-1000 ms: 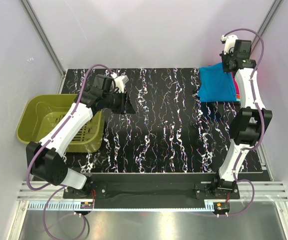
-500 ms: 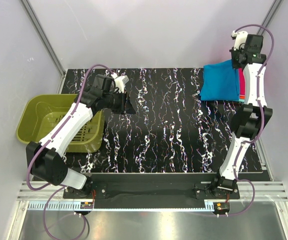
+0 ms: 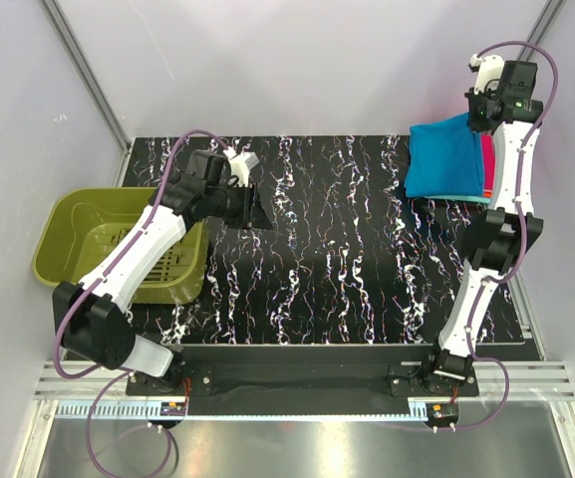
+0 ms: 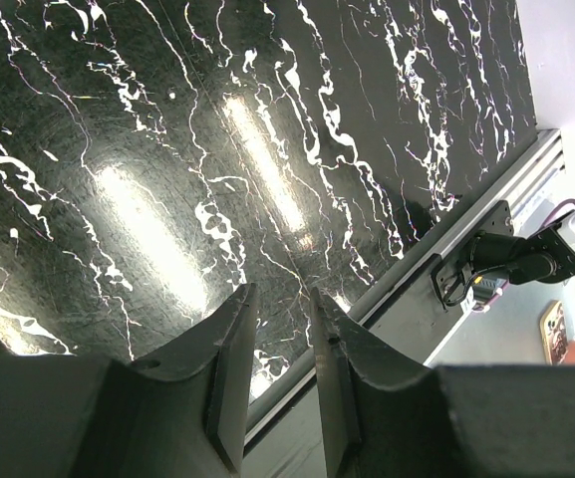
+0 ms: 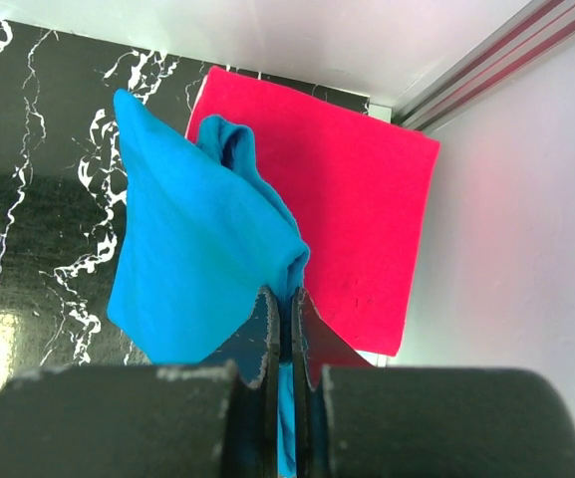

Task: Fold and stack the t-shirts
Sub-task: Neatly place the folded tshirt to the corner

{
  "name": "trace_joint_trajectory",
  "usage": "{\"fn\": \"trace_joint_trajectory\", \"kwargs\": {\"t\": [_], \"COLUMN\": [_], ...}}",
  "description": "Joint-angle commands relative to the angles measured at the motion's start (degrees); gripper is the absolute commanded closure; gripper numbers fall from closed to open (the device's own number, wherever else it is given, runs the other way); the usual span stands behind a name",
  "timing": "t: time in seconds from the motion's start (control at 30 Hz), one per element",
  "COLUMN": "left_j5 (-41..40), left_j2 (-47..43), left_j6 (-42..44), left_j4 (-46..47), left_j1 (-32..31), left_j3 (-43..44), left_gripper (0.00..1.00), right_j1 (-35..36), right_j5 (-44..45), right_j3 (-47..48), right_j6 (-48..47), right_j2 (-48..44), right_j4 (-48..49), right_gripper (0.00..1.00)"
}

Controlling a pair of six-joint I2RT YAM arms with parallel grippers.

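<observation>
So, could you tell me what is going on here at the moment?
The right gripper is shut on a bunched part of the blue t-shirt. It holds the shirt lifted above the folded magenta-pink t-shirt at the far right corner of the table. The blue one hangs partly over the pink one and is not laid flat on it. The left gripper hovers open over the table near the olive-green basket, holding nothing.
</observation>
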Motion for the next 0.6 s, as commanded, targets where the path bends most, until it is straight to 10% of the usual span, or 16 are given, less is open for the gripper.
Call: {"fn": "trace_joint_trajectory", "kwargs": {"t": [0.0,0.57], "left_j5": [2.3,2.5], "left_j2": [-0.6,-0.8], "left_j6": [-0.3,-0.5], "left_j4": [2.2,2.6], "left_j1": [0.2,0.2], "left_j3": [0.0,-0.4], "left_gripper": [0.67,0.67], "right_j1": [-0.8,-2.5], "right_j5": [-0.2,-0.2], "right_j3": [4.0,14.8], "right_j6": [-1.4,-2.9], "right_j2": [0.0,5.8], "right_j4": [0.9,0.9], "right_gripper": [1.0,1.0]}}
